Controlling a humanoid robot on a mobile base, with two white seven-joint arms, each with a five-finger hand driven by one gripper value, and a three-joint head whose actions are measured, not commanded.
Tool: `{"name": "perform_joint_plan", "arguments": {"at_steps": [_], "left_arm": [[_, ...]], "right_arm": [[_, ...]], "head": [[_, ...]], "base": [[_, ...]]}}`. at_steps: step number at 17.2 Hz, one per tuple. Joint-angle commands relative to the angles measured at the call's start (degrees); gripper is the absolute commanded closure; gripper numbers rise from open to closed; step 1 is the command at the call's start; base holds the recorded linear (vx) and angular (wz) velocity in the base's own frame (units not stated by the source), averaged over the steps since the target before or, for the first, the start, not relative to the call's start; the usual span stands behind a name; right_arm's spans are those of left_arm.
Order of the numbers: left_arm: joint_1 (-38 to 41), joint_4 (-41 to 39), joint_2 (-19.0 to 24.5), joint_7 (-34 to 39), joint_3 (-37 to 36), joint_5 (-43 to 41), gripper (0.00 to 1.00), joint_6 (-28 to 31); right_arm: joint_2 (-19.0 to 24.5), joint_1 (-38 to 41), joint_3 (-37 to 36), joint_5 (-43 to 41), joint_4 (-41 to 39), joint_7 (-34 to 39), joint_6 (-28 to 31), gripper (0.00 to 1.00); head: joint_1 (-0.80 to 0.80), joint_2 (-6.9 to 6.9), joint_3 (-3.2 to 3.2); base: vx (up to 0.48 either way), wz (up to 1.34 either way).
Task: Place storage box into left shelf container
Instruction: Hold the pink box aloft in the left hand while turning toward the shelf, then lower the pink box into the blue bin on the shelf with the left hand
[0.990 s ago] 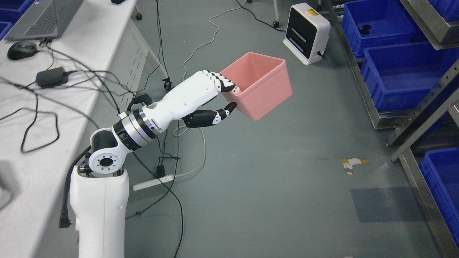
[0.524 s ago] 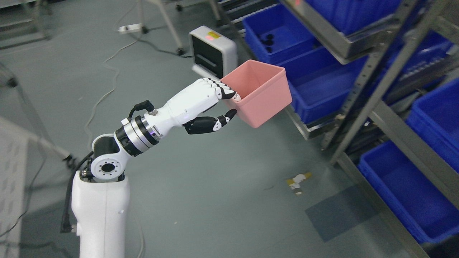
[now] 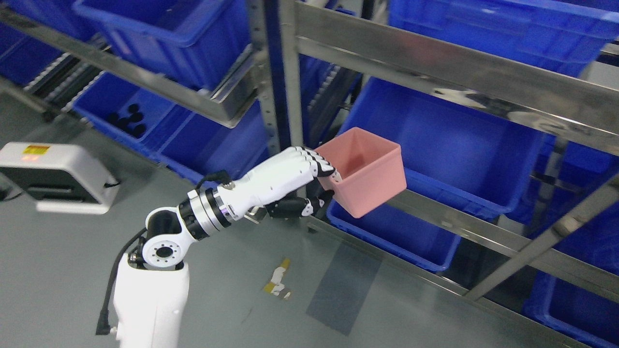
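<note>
Carrying stage, by the look of it: left hand (image 3: 309, 181) clamped on the near rim of the pink storage box (image 3: 365, 169), fingers (image 3: 316, 164) hooked over the lip, thumb (image 3: 300, 208) pressed under the outside wall. Held in mid-air, open side up and slightly tilted, just in front of the metal shelf rack (image 3: 435, 72), overlapping the wide blue container (image 3: 449, 135) on the middle level. Not yet inside. Next, probably: reaching further in past the front rail (image 3: 459, 222), keeping below the upper beam, lowering onto the blue floor, only then loosening the grip. Right hand nowhere on show
</note>
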Motion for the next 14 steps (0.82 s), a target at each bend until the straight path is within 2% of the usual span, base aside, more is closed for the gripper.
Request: {"name": "perform_joint_plan", "arguments": {"at_steps": [1, 6, 12, 14], "left_arm": [[6.0, 0.4, 1.0, -0.3, -11.3, 0.9, 0.97, -0.7], [5.3, 1.8, 1.0, -0.1, -10.9, -2.1, 0.97, -0.5], [3.1, 9.1, 1.0, 0.6, -1.7, -13.9, 0.97, -0.6], [2.6, 11.8, 1.0, 1.4, 1.4, -14.9, 0.97, -0.5]], "right_arm": [[-1.0, 0.4, 0.0, -0.2, -1.0, 0.0, 0.0, 0.0], [-1.0, 0.4, 0.0, -0.2, -1.0, 0.0, 0.0, 0.0], [-1.0, 0.4, 0.0, -0.2, -1.0, 0.0, 0.0, 0.0], [-1.0, 0.4, 0.0, -0.2, -1.0, 0.0, 0.0, 0.0]], "head": [[0.0, 0.0, 0.0], [0.0, 0.0, 0.0], [0.0, -0.02, 0.0], [0.0, -0.02, 0.0]], "base": [[0.255, -0.97], [0.207, -0.64], [0.123, -0.42], [0.075, -0.25]]}}
